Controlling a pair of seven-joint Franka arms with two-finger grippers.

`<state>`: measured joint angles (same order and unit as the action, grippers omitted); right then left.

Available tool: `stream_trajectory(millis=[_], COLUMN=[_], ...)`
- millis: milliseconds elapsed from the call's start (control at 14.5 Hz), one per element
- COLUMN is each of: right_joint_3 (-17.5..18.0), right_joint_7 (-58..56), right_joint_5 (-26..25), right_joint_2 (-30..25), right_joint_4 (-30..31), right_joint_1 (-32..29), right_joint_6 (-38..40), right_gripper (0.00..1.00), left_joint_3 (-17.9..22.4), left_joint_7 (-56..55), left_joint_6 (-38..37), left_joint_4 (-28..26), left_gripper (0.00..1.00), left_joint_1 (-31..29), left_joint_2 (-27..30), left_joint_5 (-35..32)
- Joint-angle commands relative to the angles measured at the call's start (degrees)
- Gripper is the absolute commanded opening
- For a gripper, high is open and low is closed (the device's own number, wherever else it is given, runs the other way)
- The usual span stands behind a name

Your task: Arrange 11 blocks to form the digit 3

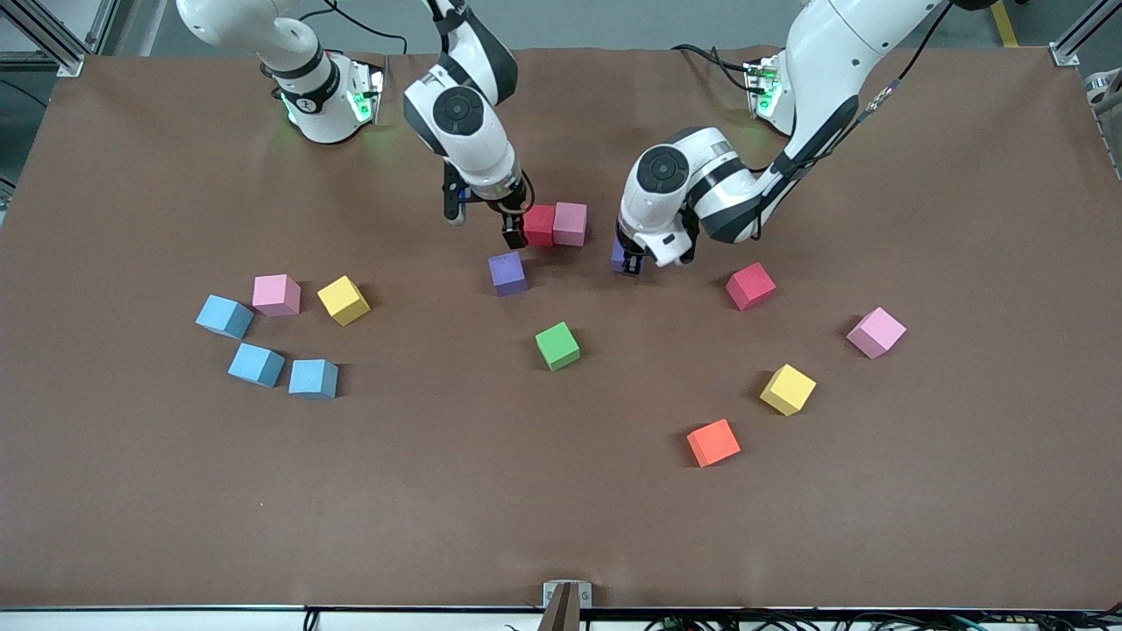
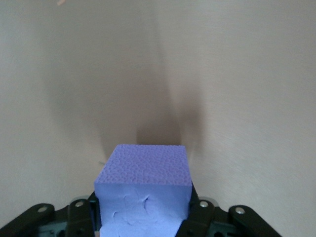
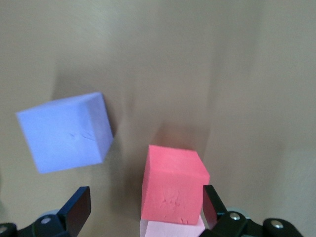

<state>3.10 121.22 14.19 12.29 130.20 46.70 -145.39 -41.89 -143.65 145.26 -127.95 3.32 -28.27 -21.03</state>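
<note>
Purple cube (image 2: 143,190) in my left gripper (image 1: 628,261): pinched between the two fingers and carried low over the cloth, just beside the pink block (image 1: 570,223) on the side toward the left arm's end of the table. That pink block touches a red block (image 1: 539,225); the pair lies side by side as the start of the digit's first bar, its long axis running from one arm's end of the table toward the other. As I judge it, the coming move turns on this: the free slot is at the pink end, and the held cube sits slightly nearer the front camera than the row's line, so it must shift a little toward the bases to fall in line. My right gripper (image 1: 514,230) hangs with fingers spread and empty at the red end, a second purple block (image 1: 507,272) lying loose near it. Other blocks lie scattered, some close together.
</note>
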Motion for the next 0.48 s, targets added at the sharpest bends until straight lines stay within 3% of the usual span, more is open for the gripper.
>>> stream_trajectory(millis=[0,414], right_joint_3=[0.5,0.6], right_joint_7=[-10.8,-56.0], right_joint_5=[-2.3,-3.3], right_joint_2=[-3.2,-1.5], right_joint_4=[0.8,-2.8], right_joint_1=[-3.9,-10.7], right_joint_6=[4.0,6.1], right_gripper=[1.0,1.0], left_joint_3=[-0.6,-0.9], left_joint_7=[-9.0,-19.5], left_joint_6=[3.9,6.3], left_joint_4=[-4.6,-4.5], left_gripper=[0.29,0.29], left_joint_1=[-0.2,2.2], left_joint_2=[4.2,3.6], left_joint_5=[-0.8,-0.8])
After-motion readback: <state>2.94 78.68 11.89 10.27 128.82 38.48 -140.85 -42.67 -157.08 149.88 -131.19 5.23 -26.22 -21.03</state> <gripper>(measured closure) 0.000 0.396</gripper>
